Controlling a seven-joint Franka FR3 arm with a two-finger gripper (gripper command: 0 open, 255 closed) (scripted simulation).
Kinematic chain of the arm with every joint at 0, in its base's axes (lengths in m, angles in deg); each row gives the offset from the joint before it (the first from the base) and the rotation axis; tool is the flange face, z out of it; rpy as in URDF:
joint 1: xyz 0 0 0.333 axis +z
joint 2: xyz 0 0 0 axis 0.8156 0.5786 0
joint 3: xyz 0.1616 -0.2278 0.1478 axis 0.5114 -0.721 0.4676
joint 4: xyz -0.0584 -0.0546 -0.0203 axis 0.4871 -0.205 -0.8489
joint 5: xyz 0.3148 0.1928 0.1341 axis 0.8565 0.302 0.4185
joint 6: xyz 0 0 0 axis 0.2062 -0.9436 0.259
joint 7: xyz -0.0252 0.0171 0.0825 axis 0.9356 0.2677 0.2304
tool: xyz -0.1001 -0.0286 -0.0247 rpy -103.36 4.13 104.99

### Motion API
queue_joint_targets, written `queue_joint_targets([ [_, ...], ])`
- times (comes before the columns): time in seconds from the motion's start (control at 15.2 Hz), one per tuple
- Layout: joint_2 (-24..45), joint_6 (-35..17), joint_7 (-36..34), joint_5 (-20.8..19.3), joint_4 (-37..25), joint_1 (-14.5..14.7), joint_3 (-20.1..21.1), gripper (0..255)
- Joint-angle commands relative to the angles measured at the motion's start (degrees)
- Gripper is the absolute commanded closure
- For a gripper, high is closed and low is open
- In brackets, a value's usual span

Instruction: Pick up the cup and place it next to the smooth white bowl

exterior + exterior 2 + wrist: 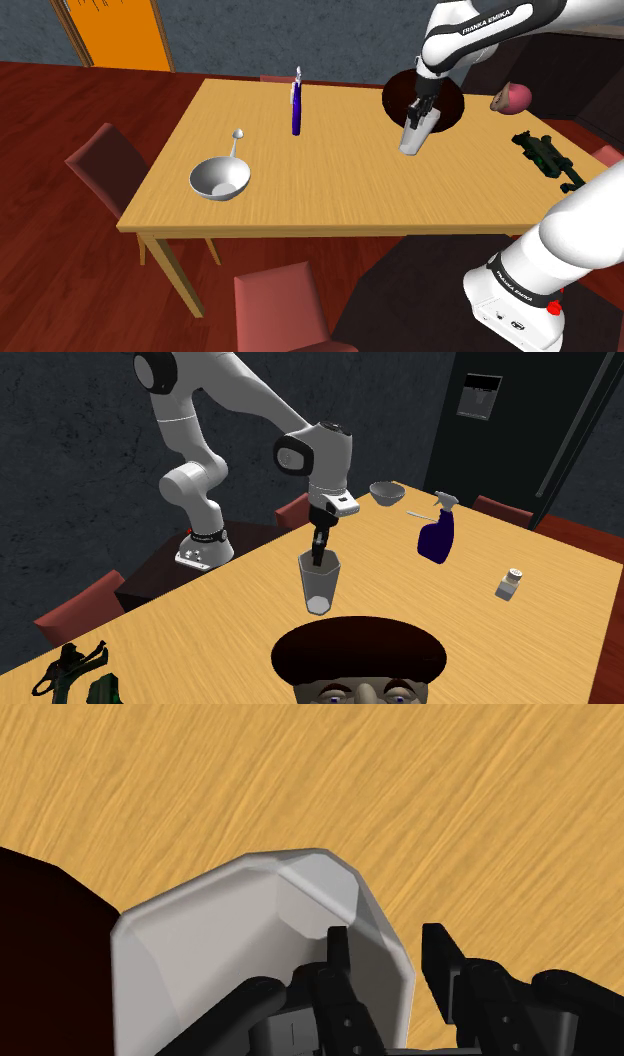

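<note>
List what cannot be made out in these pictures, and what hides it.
1. Wrist view: the near side of the cup, cut by the bottom edge and covered by the claw.
2. Second exterior view: the head below the eyes, cut by the bottom edge.
3. Second exterior view: the full shape of the green tool, cut by the bottom edge.
4. Second exterior view: any marking on the shaker, too small.

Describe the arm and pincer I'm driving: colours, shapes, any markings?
The arm is glossy white, built of rounded tubular segments with dark rings at the joints and white FRANKA EMIKA lettering on black bands on its links. A small red mark sits near its base. The pincer is all black, with two slim, straight fingers.
</note>
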Motion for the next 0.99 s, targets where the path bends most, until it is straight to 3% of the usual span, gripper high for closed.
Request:
queue_joint_targets([
  [0.0,0.0,0.0,0.0,0.0,0.0,0.0,0.0,255],
  [0.46,0.01,-0.01,0.0,0.0,0.0,0.0,0.0,255],
  [0.92,-2.43,5.45,0.45,0.13,-3.04,0.1,0.17,255],
])
